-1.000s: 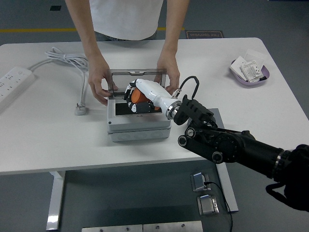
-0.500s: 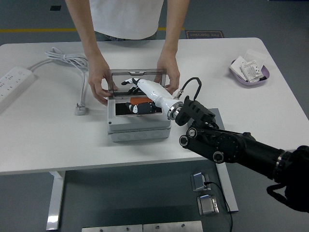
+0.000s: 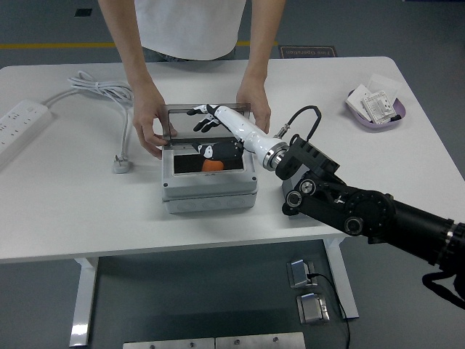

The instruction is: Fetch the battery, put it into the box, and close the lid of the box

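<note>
A grey box (image 3: 209, 190) stands mid-table with its clear lid (image 3: 207, 122) raised upright at the back. An orange battery (image 3: 211, 165) lies inside the box. My right hand (image 3: 205, 119), white with dark fingertips, is open with fingers spread against the lid's upper part, above the box and apart from the battery. A person stands at the far side; one hand (image 3: 149, 123) holds the lid's left edge and the other hand (image 3: 256, 105) holds its right edge. My left arm is out of view.
A purple dish (image 3: 374, 109) with small white packets sits at the far right. A white power strip (image 3: 20, 122) lies at the far left, its cable and plug (image 3: 120, 164) left of the box. My black forearm (image 3: 363, 211) crosses the table's near right edge.
My right hand let go of the orange battery, which now lies in the box. The hand opened and rose backward to the lid. The person's hands have stayed on the lid.
</note>
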`<state>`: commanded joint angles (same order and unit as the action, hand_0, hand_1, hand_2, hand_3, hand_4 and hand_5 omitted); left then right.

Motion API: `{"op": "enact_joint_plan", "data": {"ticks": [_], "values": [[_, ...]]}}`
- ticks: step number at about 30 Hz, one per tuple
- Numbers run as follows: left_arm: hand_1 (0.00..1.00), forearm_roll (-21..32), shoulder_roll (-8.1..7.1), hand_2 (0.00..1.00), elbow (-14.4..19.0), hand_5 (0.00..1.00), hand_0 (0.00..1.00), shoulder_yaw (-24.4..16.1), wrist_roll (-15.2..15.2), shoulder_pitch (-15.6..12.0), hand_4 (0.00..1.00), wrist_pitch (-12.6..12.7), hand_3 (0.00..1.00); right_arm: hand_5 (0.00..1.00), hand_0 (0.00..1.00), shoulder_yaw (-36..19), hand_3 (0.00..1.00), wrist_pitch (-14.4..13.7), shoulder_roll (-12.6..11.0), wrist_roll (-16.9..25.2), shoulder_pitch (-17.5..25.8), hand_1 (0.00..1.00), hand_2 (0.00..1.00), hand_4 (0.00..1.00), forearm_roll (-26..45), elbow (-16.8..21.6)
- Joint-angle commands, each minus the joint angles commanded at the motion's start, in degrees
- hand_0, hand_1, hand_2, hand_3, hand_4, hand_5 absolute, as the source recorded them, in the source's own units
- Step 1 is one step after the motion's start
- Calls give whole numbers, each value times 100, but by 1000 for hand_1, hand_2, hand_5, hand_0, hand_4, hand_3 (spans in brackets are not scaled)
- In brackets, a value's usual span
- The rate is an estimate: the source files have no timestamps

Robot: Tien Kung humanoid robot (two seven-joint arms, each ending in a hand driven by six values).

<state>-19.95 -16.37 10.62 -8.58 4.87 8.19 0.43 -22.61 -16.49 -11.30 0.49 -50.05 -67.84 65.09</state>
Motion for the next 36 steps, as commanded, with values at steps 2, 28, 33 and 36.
{"op": "enact_joint_plan", "data": {"ticks": [2, 28, 33, 36], "values": [[762, -27, 1, 700, 0, 332, 733, -29, 13, -6, 562, -4, 680, 151, 751, -36, 779, 53, -92, -32, -89, 621, 630, 702, 165, 166], [762, -677, -5, 697, 6, 320, 733, -422, 155, 140, 551, -91, 675, 179, 691, 658, 778, 289, 304, 377, -800, 594, 648, 735, 1522, -1610], [762, -665, -7, 697, 0, 320, 732, -413, 140, 132, 550, -91, 669, 183, 689, 637, 773, 269, 210, 330, -745, 591, 648, 739, 1354, -1384], [762, -600, -18, 697, 0, 320, 732, -363, 118, 123, 550, -86, 669, 183, 689, 612, 773, 259, 96, 258, -742, 591, 648, 739, 1221, -1138]]}}
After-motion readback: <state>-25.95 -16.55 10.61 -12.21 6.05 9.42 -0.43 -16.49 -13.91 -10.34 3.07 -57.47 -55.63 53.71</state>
